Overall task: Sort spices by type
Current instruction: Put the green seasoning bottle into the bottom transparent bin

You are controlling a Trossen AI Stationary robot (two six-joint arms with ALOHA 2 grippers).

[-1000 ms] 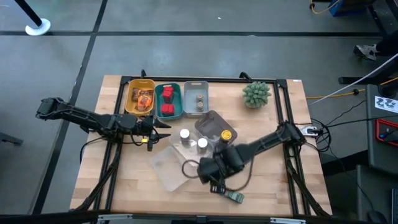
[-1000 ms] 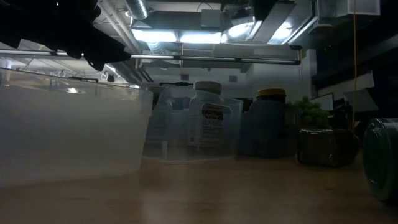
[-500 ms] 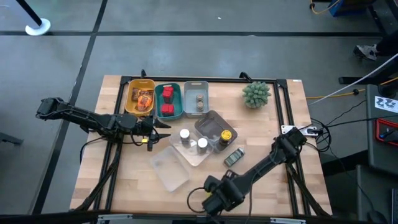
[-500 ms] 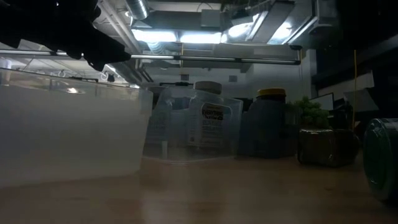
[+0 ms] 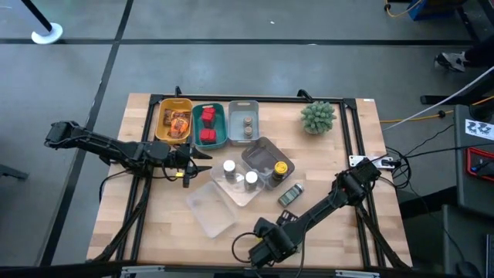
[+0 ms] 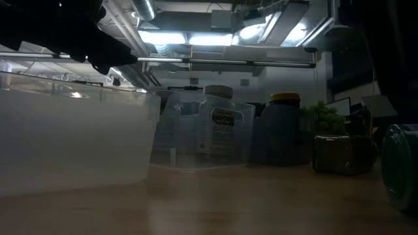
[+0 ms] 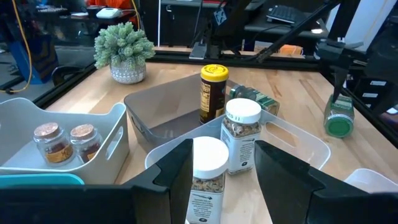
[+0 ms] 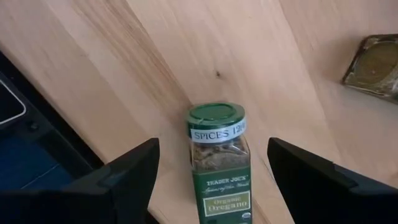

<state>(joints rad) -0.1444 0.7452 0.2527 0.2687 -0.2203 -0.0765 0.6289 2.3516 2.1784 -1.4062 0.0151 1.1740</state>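
Note:
A green-lidded, green-labelled oregano jar (image 8: pixel 217 162) lies on its side near the table's front edge. It also shows in the low view (image 6: pixel 401 166) and the left wrist view (image 7: pixel 339 118). My right gripper (image 8: pixel 212 146) is open above it, one finger on either side, apart from it. In the high view the right gripper (image 5: pixel 266 251) hides this jar. A second green-labelled jar (image 5: pixel 289 194) lies by the clear trays. My left gripper (image 5: pixel 207 164) is open, level, just left of two white-capped bottles (image 7: pixel 208 171) standing in a clear tray (image 5: pixel 239 193).
At the back stand a yellow bin with orange packets (image 5: pixel 174 120), a teal bin with red cubes (image 5: pixel 208 125) and a grey bin with brown jars (image 5: pixel 245 122). A yellow-lidded jar (image 5: pixel 279 167) stands in a grey tray. An empty clear tray (image 5: pixel 208 210) and a plant (image 5: pixel 318 116) are nearby.
My right gripper has swung from the table's middle toward the near edge and now stands over the jar lying there. This uncovers the second green-labelled jar by the trays. Both jars have stayed where they were.

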